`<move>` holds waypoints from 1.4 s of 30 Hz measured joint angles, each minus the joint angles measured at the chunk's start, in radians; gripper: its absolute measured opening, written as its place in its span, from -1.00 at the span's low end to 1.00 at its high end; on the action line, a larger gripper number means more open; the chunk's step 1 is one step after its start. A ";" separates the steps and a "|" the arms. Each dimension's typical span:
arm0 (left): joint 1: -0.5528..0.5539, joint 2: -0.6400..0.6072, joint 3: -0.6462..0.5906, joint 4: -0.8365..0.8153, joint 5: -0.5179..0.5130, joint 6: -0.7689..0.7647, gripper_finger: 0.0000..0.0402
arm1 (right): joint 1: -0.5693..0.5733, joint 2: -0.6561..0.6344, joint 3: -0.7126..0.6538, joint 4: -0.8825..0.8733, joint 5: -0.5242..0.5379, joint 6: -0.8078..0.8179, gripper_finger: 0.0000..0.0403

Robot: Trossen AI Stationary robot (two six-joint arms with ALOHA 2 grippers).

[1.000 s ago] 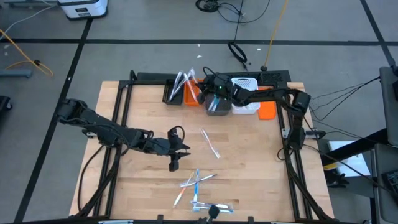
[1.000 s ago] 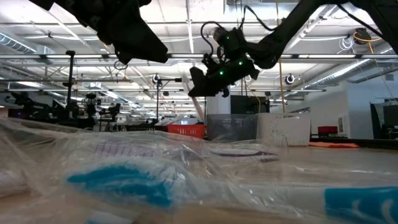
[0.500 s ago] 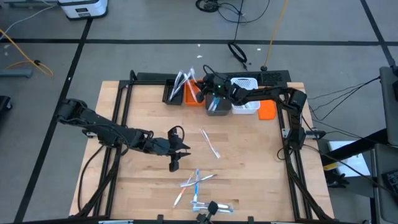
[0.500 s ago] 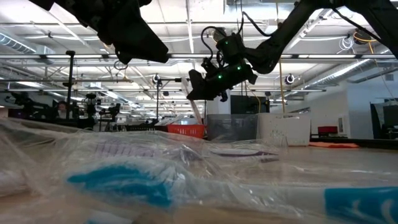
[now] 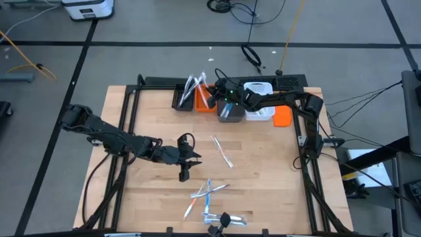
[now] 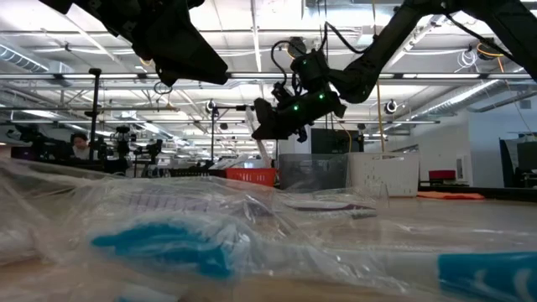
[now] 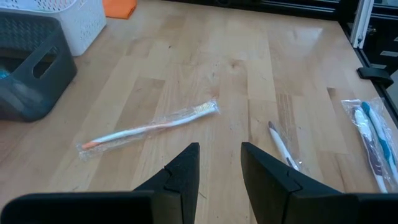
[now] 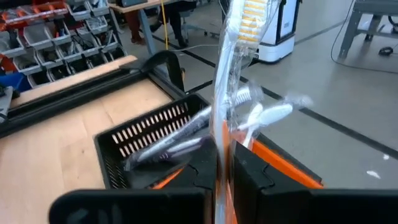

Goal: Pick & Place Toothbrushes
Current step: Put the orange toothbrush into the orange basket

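right now the right gripper [image 8: 222, 163] is clamped on a light, slippery wrapped toothbrush [image 8: 231, 81] over the orange bin [image 5: 203, 99] at 12 o'clock, best pinched mid-handle, while the left gripper [image 7: 219, 163] waits with its claw apart.

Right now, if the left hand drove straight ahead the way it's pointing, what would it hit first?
Most likely the wrapped toothbrush lying on the table just ahead of the left hand. Past it the wood looks bare up to the grey bin, which sits off to one side. Depth is hard to judge.
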State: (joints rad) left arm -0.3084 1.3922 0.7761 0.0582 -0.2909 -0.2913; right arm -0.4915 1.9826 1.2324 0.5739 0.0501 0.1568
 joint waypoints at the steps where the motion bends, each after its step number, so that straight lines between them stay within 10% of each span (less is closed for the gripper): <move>1: 0.000 0.000 0.000 0.000 0.000 0.000 -0.41 | 0.000 0.008 0.000 0.004 0.000 0.008 -0.94; 32: -0.001 -0.001 0.000 -0.018 0.001 -0.006 -0.41 | 0.010 0.012 -0.002 0.007 -0.007 -0.012 -0.59; 42: -0.001 -0.001 0.000 -0.051 0.002 -0.016 -0.41 | 0.076 -0.011 -0.002 0.000 -0.262 -0.038 -0.58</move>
State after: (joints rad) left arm -0.3092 1.3911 0.7761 0.0067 -0.2893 -0.3074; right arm -0.4158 1.9720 1.2301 0.5736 -0.2122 0.1188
